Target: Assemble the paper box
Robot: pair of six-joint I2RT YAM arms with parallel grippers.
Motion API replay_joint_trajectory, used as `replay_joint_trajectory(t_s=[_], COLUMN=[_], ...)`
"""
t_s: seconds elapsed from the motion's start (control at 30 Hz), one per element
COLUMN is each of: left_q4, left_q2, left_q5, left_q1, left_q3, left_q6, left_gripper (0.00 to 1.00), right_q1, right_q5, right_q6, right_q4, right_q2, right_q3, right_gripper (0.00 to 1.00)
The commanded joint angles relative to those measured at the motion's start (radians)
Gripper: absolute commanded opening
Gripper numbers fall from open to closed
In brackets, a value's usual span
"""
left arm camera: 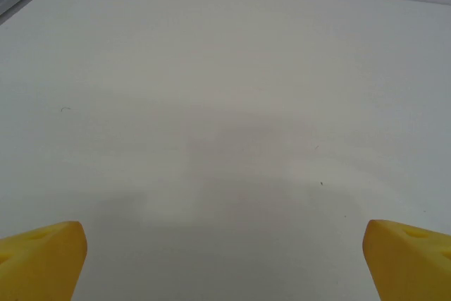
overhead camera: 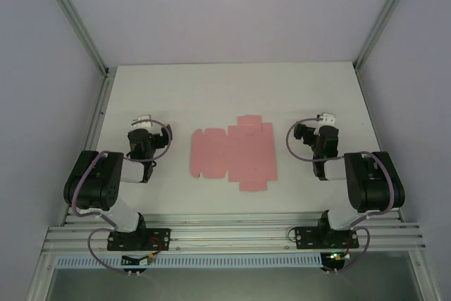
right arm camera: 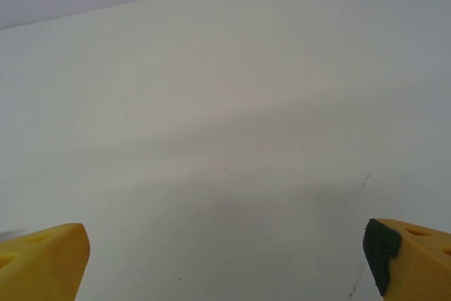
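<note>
I am viewing the paper box (overhead camera: 232, 153) as a flat, unfolded pink sheet, lying at the centre of the top frame on the white table (overhead camera: 211, 89). It is sitting between the two arms and touching neither. The left gripper (left arm camera: 224, 244) and the right gripper (right arm camera: 225, 241) are both standing with jaws wide apart, holding nothing, above bare table.

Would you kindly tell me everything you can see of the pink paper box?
The paper box is a pink, matte, thin-looking card sheet, die-cut and not yet folded. It lies flat on the white table, roughly at its middle. Flaps jut from its far and near edges towards the right, and smaller tabs run along the left edge. Only the table touches it.
</note>
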Motion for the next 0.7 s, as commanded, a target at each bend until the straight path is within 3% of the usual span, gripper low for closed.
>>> replay_joint_trajectory(t_s=[0.0, 0.43, 0.53, 0.67], left_q4=[-0.009, -0.046, -0.090, -0.413], left_q2=[-0.009, -0.006, -0.022, -0.187], left_q5=[0.013, 0.071, 0.093, 0.013], left_q1=[0.013, 0.013, 0.013, 0.013], left_q3=[0.007, 0.027, 0.047, 0.157], left_q6=[0.005, 0.029, 0.031, -0.005], left_gripper=[1.00, 1.00, 1.00, 1.00], right_q1=[-0.002, -0.002, 0.022, 0.044], right_q5=[0.004, -0.015, 0.004, 0.048], right_q6=[0.018, 0.010, -0.019, 0.070], right_q4=[0.048, 0.031, -0.133, -0.667], right_q2=[-0.003, -0.015, -0.098, -0.209], right_q3=[0.007, 0.011, 0.064, 0.289], right_gripper=[1.00, 1.00, 1.00, 1.00])
